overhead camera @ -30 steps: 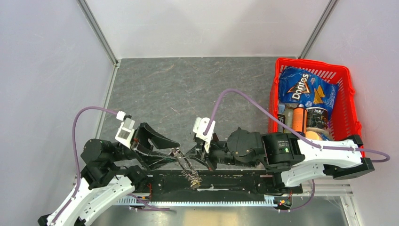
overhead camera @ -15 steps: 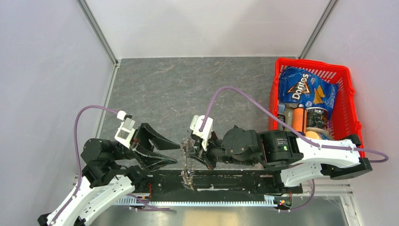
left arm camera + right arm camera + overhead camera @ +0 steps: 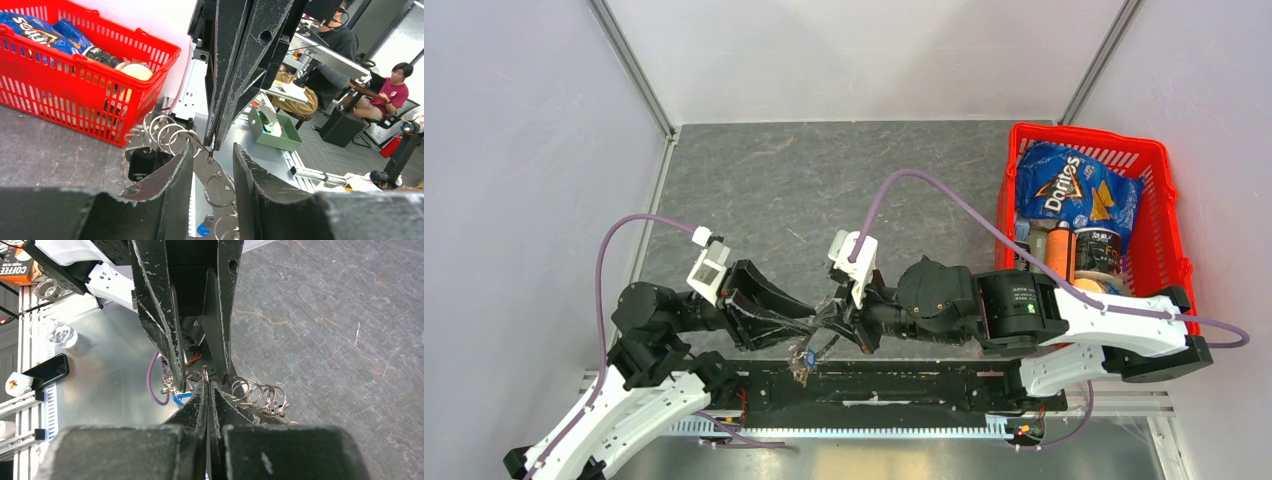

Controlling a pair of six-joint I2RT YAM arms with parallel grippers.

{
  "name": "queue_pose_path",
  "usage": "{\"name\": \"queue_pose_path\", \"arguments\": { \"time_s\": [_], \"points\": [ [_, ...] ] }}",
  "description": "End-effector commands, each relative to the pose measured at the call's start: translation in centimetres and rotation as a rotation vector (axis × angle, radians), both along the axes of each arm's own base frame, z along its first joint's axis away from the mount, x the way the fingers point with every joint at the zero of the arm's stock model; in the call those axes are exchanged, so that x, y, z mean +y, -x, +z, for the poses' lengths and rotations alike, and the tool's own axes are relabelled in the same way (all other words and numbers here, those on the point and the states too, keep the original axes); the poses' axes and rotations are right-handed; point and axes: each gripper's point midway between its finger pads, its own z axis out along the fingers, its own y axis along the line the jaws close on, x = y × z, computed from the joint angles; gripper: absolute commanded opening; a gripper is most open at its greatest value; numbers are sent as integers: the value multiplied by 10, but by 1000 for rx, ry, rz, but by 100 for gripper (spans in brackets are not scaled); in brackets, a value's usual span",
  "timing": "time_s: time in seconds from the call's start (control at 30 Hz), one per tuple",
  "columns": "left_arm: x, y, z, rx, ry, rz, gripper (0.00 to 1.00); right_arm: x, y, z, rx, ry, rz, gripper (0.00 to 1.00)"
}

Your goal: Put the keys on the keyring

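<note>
The keyring (image 3: pixel 220 172) is a flat metal strip carrying a row of silver split rings (image 3: pixel 255 392). It hangs in the air between the two arms (image 3: pixel 816 335). My right gripper (image 3: pixel 206 382) is shut on one small ring at the strip's top edge; in the left wrist view it (image 3: pixel 212 144) points straight down. My left gripper (image 3: pixel 212 150) is open and straddles the strip and one ring, with gaps showing on both sides. A black-headed key (image 3: pixel 142 162) hangs from the rings. A small blue piece (image 3: pixel 205 229) dangles at the lower end.
At the right stands a red basket (image 3: pixel 1169 215) holding a chip bag (image 3: pixel 1069 190) and bottles. A dark rail (image 3: pixel 924 385) runs along the table's near edge, just below the hanging rings. Grey walls close in both sides.
The left gripper has come right onto the ring chain and its jaws have narrowed. The right gripper has barely moved, and the chain still hangs over the rail.
</note>
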Motion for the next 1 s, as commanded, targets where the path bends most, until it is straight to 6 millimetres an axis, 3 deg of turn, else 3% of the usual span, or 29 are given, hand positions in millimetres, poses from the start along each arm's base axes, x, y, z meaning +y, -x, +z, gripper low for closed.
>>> {"name": "queue_pose_path", "arguments": {
  "time_s": [0.0,0.33,0.7,0.8,0.97],
  "points": [
    [-2,4,-2,10,-11,-38,37,2,0,33,19,-99,3,0],
    [-3,4,0,-4,-11,-47,3,3,-2,28,34,-82,11,0],
    [2,10,7,-51,41,-51,2,-5,0,28,54,-99,22,0],
    [3,11,9,-57,48,-51,2,-11,1,31,52,-133,25,8],
    [3,11,10,-66,56,-52,2,-18,3,34,47,-150,41,14]
  ]
}}
